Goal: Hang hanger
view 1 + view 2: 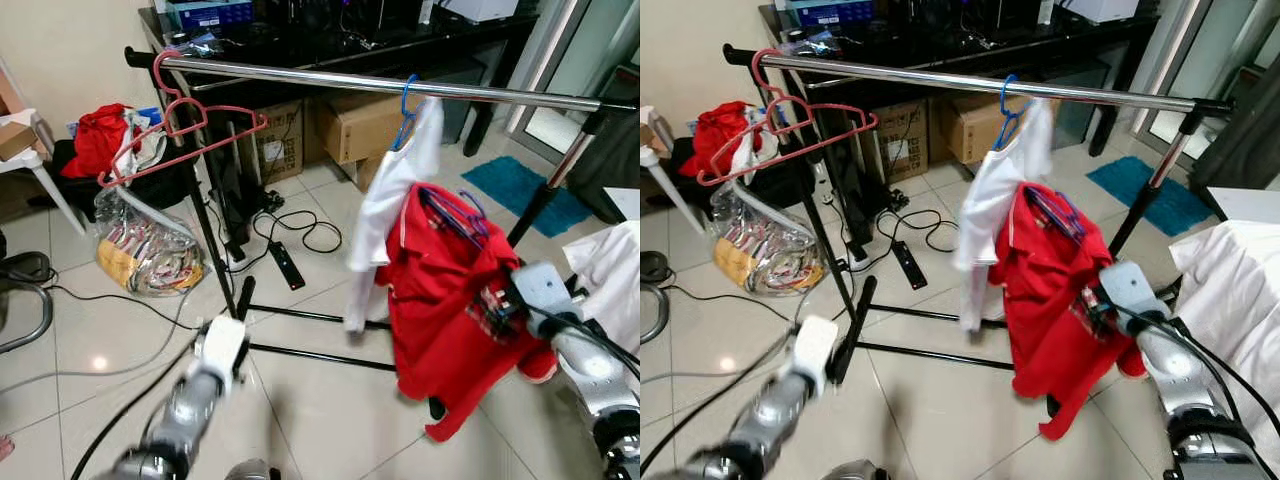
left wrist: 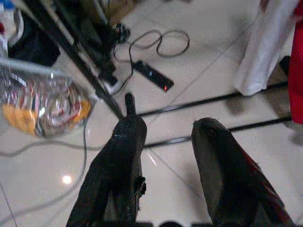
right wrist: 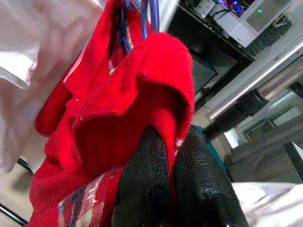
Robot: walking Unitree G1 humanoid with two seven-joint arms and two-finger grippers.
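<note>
pinching a fold of the red shirt [image 1: 450, 300], the right gripper [image 3: 173, 156] is closed on the cloth, its two black fingers seen pressed together around the fabric in the right wrist view. the shirt is draped on a purple hanger [image 1: 452, 215], whose hook rises above the collar and is held below the rail [image 1: 380, 86], not yet over it. the garment is judged to be gripped at the shoulder so that the hanger can be carried up by its load, though a hold on cloth rather than on the hanger leaves the hook free to swing. the hook sits just beside a white shirt [image 1: 395, 210] that is already hung from the rail on a blue hanger [image 1: 406, 112], and the two garments touch, so a snag is possible as the hook is lifted. bare rail is left between the blue hanger and the post at the right, which is probably why the shirt is held on that side. one empty pink hanger is hung near the rail's other end. the left gripper [image 2: 163, 156] is held low over the floor with its fingers parted and nothing between them, kept out of the way near the rack's base bar [image 1: 320, 355].
</note>
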